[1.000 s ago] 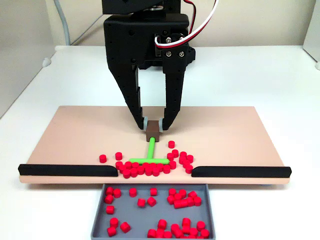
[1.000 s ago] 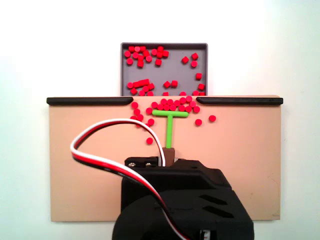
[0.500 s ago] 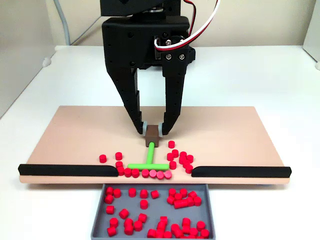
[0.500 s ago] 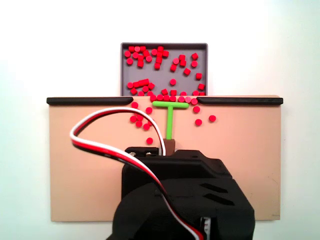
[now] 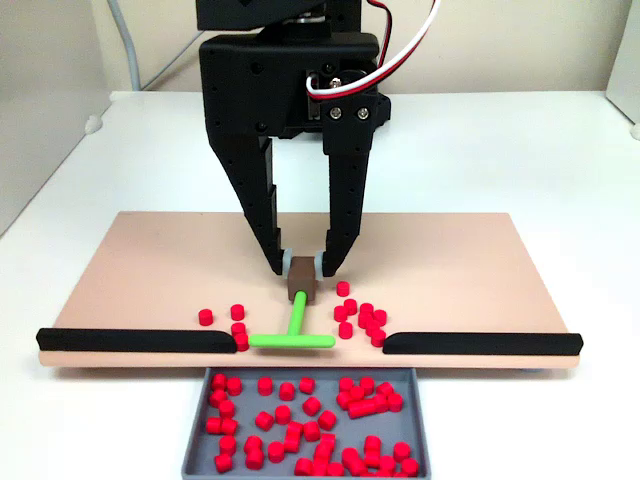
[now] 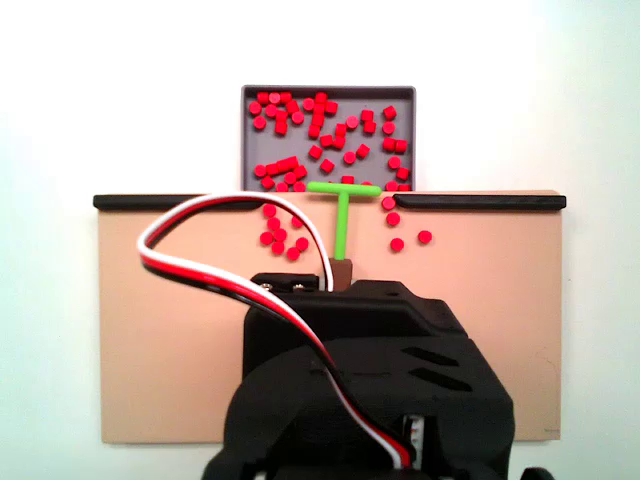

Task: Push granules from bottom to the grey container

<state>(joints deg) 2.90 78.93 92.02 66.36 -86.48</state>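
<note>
My claw (image 5: 303, 264) is pinching the brown block (image 5: 301, 286) that heads the green pusher (image 5: 293, 338); the crossbar lies at the board's (image 5: 150, 260) edge nearest the tray, in the gap between the two black strips (image 5: 135, 340).

Granules (image 5: 360, 318): light, hard, smooth pellets, in my judgement; they should roll and scatter under a push, so they are best swept by the bar, not gripped. The pusher looks stiff and thin; the block is the right hold.

Count on the board: one cluster of about eight beside the gap on the right of that fixed view, and about four on its left (image 5: 237, 312). In the tray (image 5: 195, 440): some forty, too crowded to count exactly. One tray, one pusher, one board on the white desk (image 5: 520, 150).
</note>
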